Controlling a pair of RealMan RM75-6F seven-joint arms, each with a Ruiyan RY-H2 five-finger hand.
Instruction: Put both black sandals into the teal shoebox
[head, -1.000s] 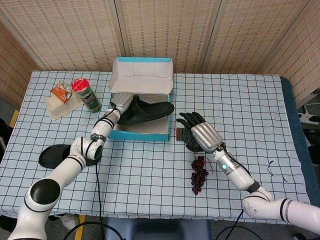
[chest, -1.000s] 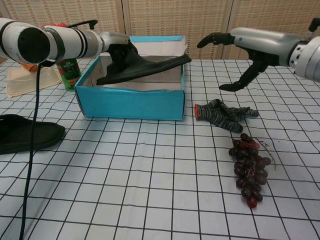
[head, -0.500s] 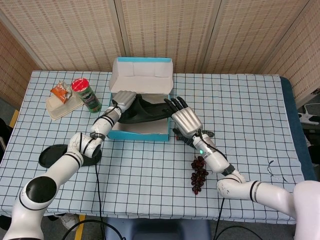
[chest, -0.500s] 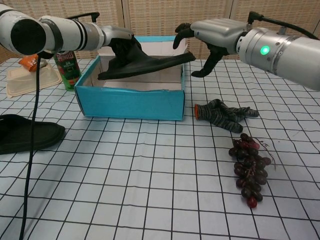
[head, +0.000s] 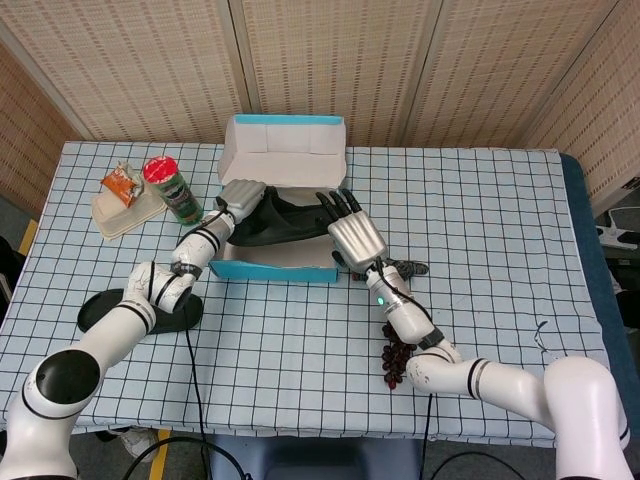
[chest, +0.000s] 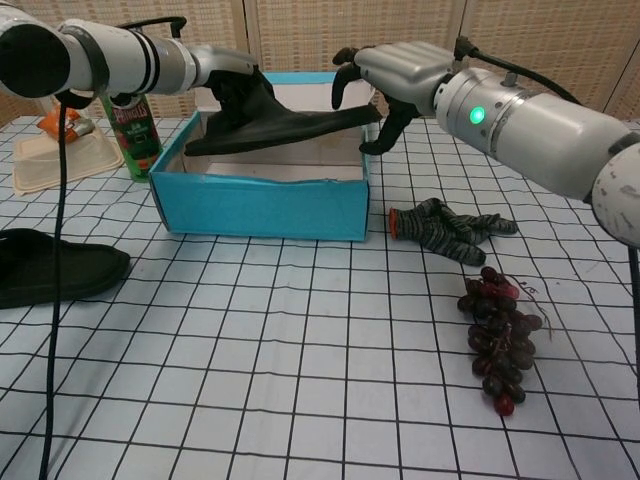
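Since a second ago my right hand (chest: 375, 85) has swung in from above the gloves (chest: 450, 228) to the heel of the sandal (chest: 285, 125), fingers spread and curled over its tip; whether they touch it I cannot tell. My left hand (chest: 232, 88) grips that sandal by the upper at the toe end, holding it tilted across the teal shoebox (chest: 265, 205), heel riding over the right wall. It looks light and bendy, a rubbery slab, so I judge the thicker toe end the surest hold, with a push at the heel to seat it. Over on the near left edge of the desk (head: 300, 350) lies the second sandal (chest: 55, 265), untouched. Grapes (chest: 498, 345) sit near right.
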